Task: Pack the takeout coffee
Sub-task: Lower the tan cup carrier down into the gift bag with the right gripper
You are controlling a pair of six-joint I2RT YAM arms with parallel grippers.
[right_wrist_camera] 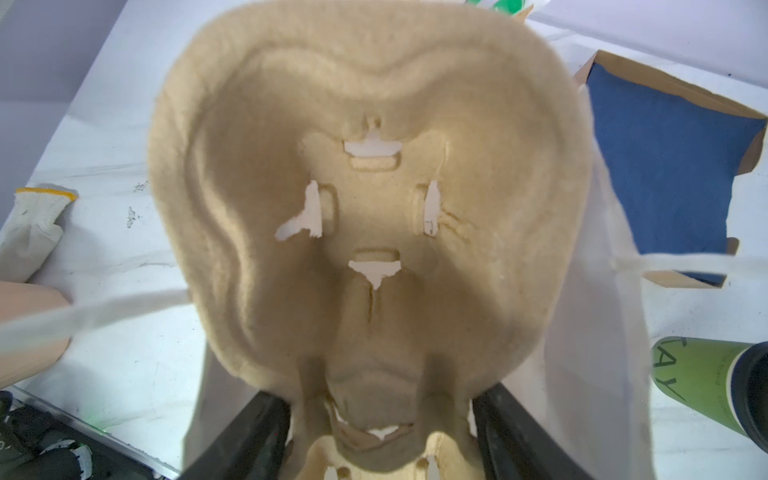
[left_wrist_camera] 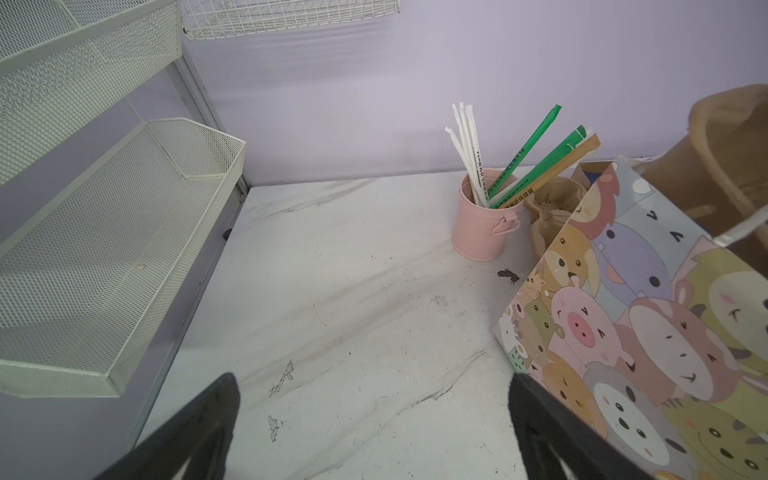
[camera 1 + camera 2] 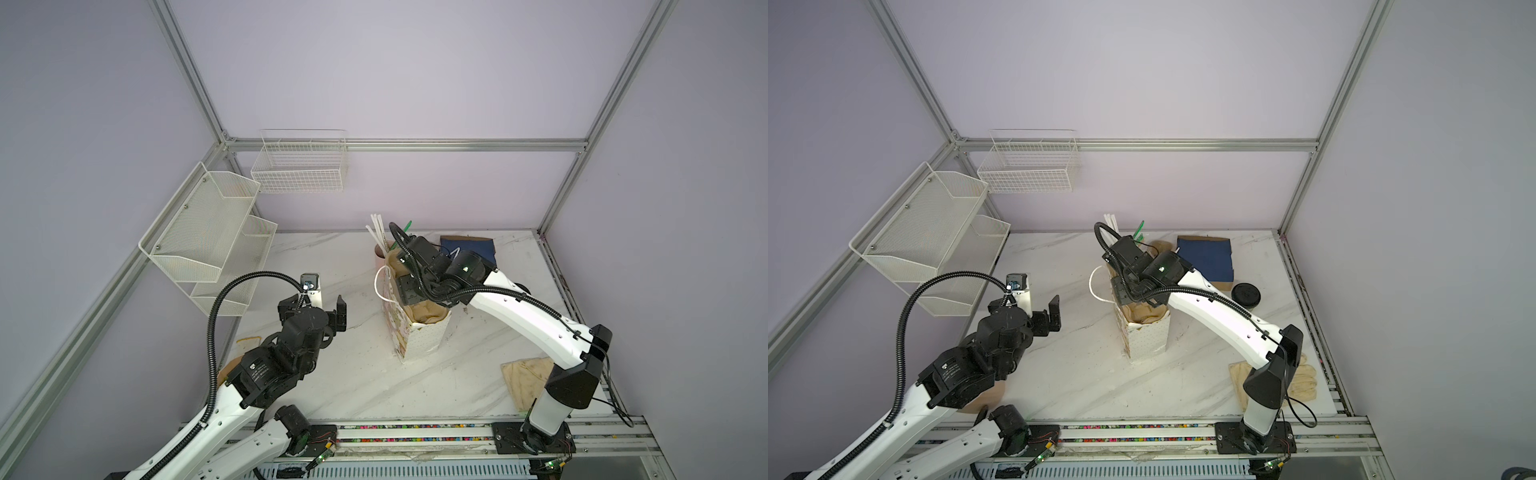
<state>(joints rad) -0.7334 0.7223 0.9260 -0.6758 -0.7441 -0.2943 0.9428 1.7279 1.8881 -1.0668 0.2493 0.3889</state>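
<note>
The takeout coffee [image 1: 702, 382], an olive-green paper cup with pale lettering and a black lid [image 3: 1246, 294], stands on the table to the right of the bag. No gripper touches it. My right gripper [image 1: 382, 411] is part open around the narrow waist of the tan pulp cup tray [image 1: 374, 208] at the mouth of the cartoon-printed paper bag [image 3: 1146, 340]. Part of the tray [image 3: 428, 313] is down inside the bag [image 3: 419, 340]. My left gripper [image 2: 374, 386] hangs open and empty over bare table to the left of the bag [image 2: 644, 332].
A pink mug with straws [image 2: 478, 232] stands behind the bag. A blue folded piece on brown paper [image 3: 1204, 257] lies at the back right. Pale gloves [image 3: 1304, 382] lie by the right arm's base. White mesh shelves [image 3: 208, 237] and a wire basket [image 3: 299, 166] hang on the left.
</note>
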